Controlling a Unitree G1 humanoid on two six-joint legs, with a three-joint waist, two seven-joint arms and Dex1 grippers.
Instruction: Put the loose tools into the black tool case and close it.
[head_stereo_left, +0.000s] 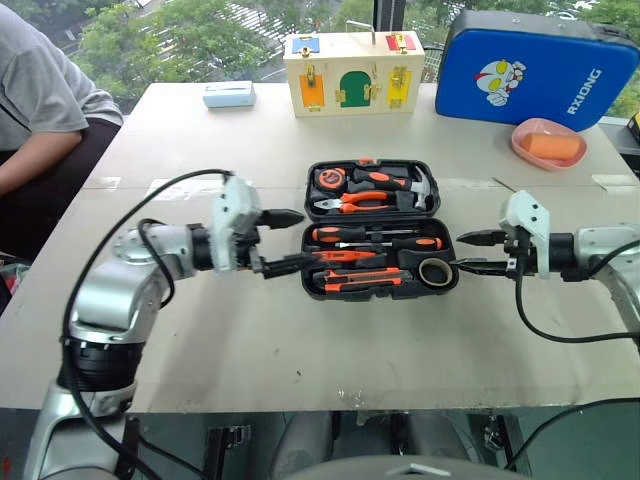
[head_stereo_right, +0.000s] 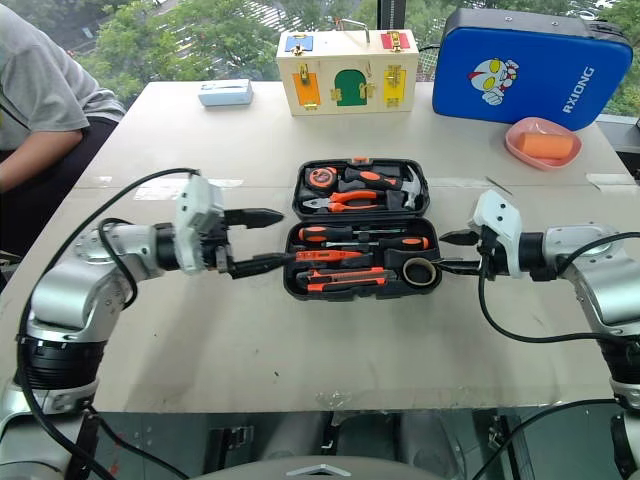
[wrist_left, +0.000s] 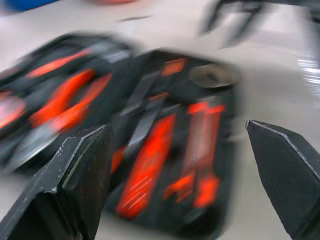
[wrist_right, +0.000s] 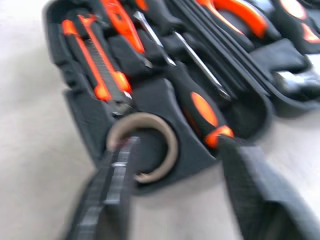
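The black tool case (head_stereo_left: 305, 262) lies open in the middle of the table, its lid half toward the back. The front half holds two black-and-orange screwdrivers (head_stereo_left: 375, 238), a slim orange tester (head_stereo_left: 345, 256), the utility knife (head_stereo_left: 360, 282) and the tape roll (head_stereo_left: 433, 271), each in a recess. My left gripper (head_stereo_left: 288, 240) is open at the case's left end, its lower finger by the front-left corner. At the case's right end my right gripper (head_stereo_left: 477, 251) is open beside the tape roll (wrist_right: 145, 145), holding nothing.
Pliers, a hammer and a tape measure sit in the lid half (head_stereo_left: 372, 188). At the back stand a wooden latch box (head_stereo_left: 353, 72), a blue cartoon case (head_stereo_left: 540, 70), a pink dish (head_stereo_left: 548, 143) and a small pale box (head_stereo_left: 228, 94). A person (head_stereo_left: 40, 100) sits at the far left.
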